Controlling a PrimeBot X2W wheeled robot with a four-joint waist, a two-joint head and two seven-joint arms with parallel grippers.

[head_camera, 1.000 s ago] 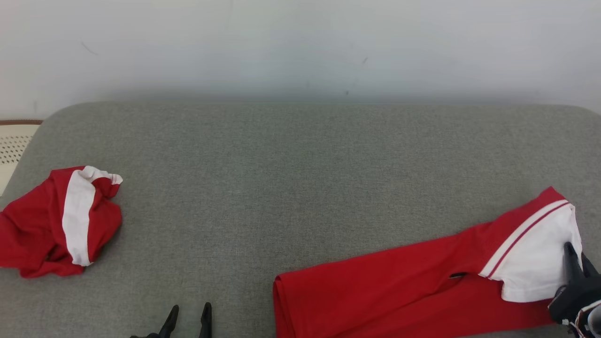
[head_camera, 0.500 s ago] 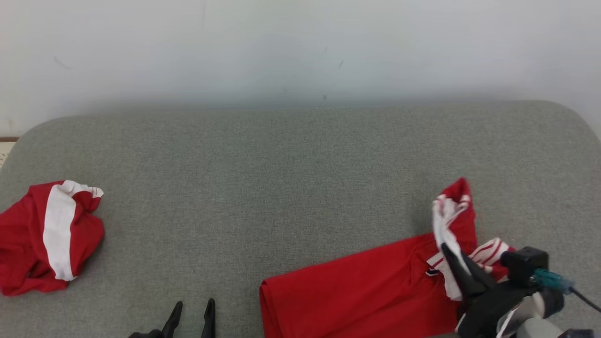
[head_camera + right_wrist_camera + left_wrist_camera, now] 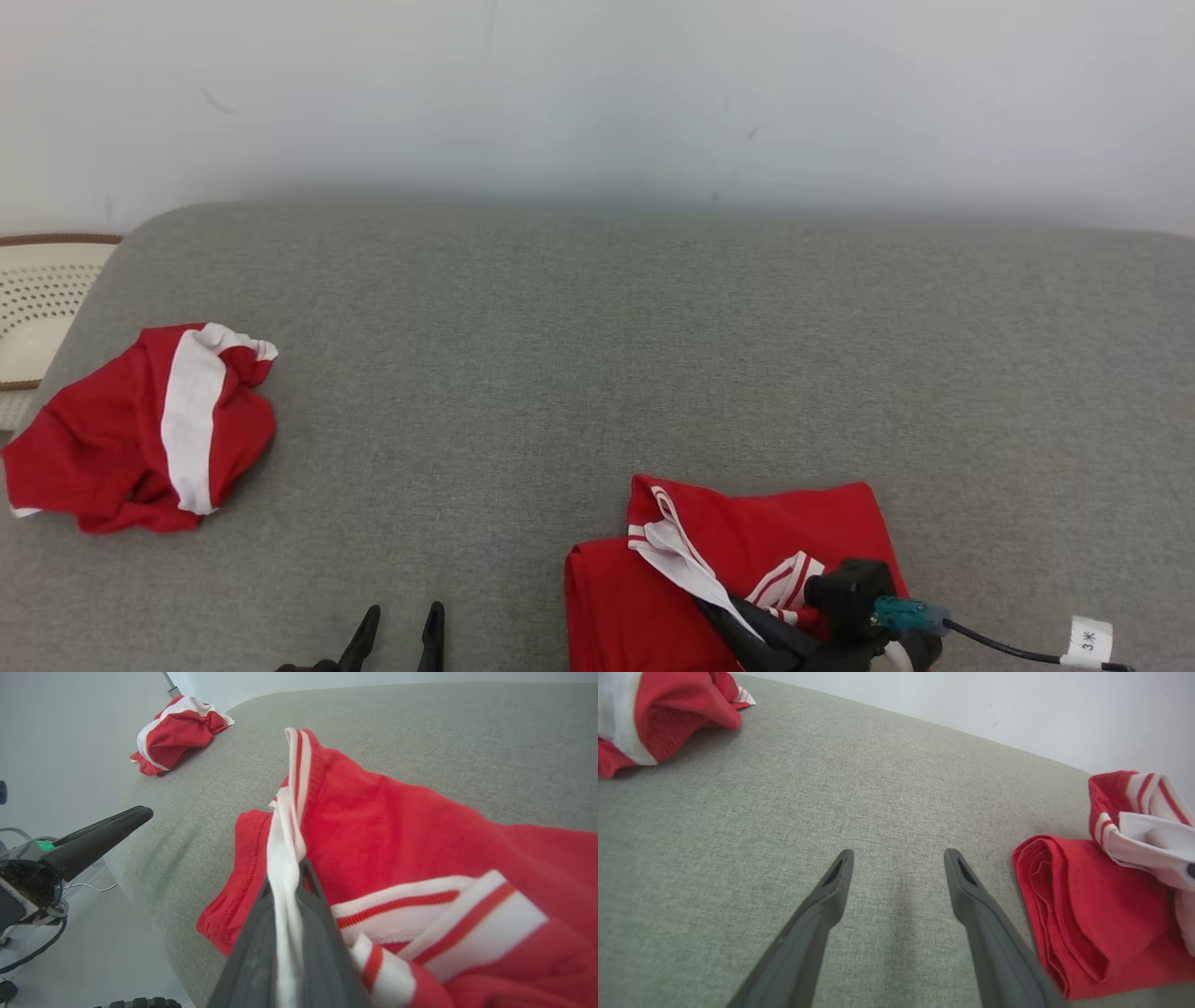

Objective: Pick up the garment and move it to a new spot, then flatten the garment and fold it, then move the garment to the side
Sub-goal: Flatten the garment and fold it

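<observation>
**Head view.** A second ago the red garment [image 3: 747, 551] was stretched long across the near right of the grey padded surface [image 3: 560, 355], with its white striped end pinned far to the right. That end has since been lifted and carried leftward over the red body. It is now laid on top, so the garment is seen as a short doubled block at the near edge. The whole picture has also shifted a little, which is put down to the camera. The right hand [image 3: 724, 611] is seen over the doubled cloth. The left hand [image 3: 400, 627] has stayed low and idle at the near edge. A second, crumpled red-and-white garment [image 3: 140, 439] is left untouched at the far left.

**Left wrist view.** The left hand [image 3: 899, 858] is held wide and empty above bare grey cloth. The layered fold edge of the garment [image 3: 1083, 905] lies just beside it.

**Right wrist view.** The right hand [image 3: 287, 877] is closed tight on the white striped hem, which is drawn up between its fingers. The red body [image 3: 397, 826] is spread beneath.

A fold is judged nearly complete. The hem is yet to be released, and the move to the side is still to be made.
</observation>
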